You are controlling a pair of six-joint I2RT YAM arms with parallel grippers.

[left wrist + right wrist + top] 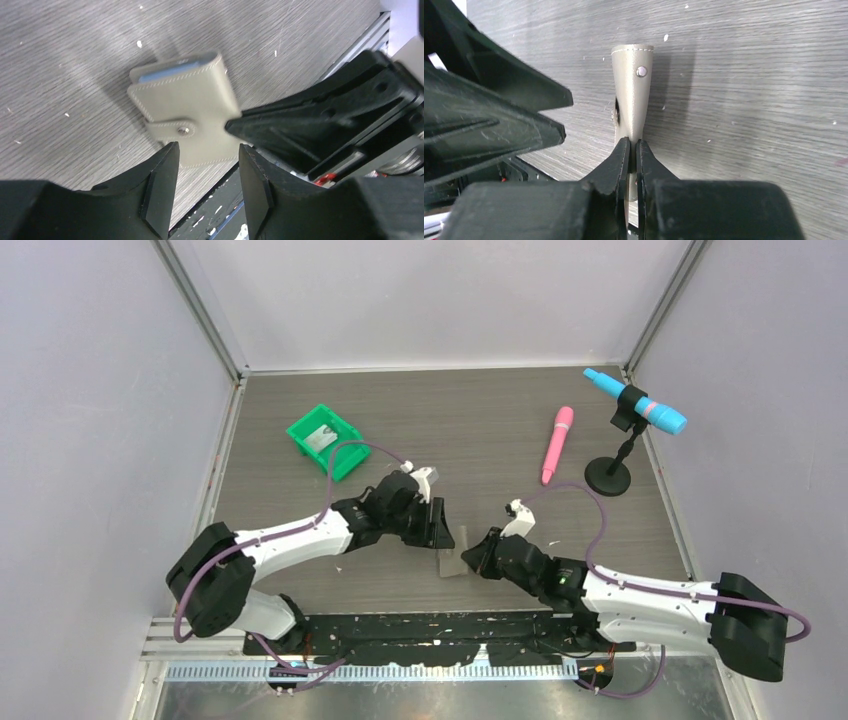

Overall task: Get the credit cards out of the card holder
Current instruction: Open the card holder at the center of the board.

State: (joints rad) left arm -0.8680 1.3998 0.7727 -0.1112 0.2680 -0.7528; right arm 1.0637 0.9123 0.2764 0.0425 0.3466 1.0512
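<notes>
The card holder (pixel 452 562) is a flat beige-grey wallet with a strap and a metal snap, near the table's front edge between the two arms. My right gripper (pixel 633 145) is shut on its near edge, and the holder (pixel 631 95) stands on edge beyond the jaws. My left gripper (pixel 207 147) is open and empty, just above the holder's (pixel 185 117) nearer edge. A bluish strip (pixel 162 75) shows in the holder's far end; I cannot tell whether it is one of the credit cards.
A green bin (pixel 345 455) at the back left holds a pale grey flat piece (pixel 322 437). A pink pen-like stick (pixel 556 444) lies at the back right, beside a black stand (pixel 608 476) carrying a blue microphone (pixel 636 402). The black base rail (pixel 440 630) runs along the front.
</notes>
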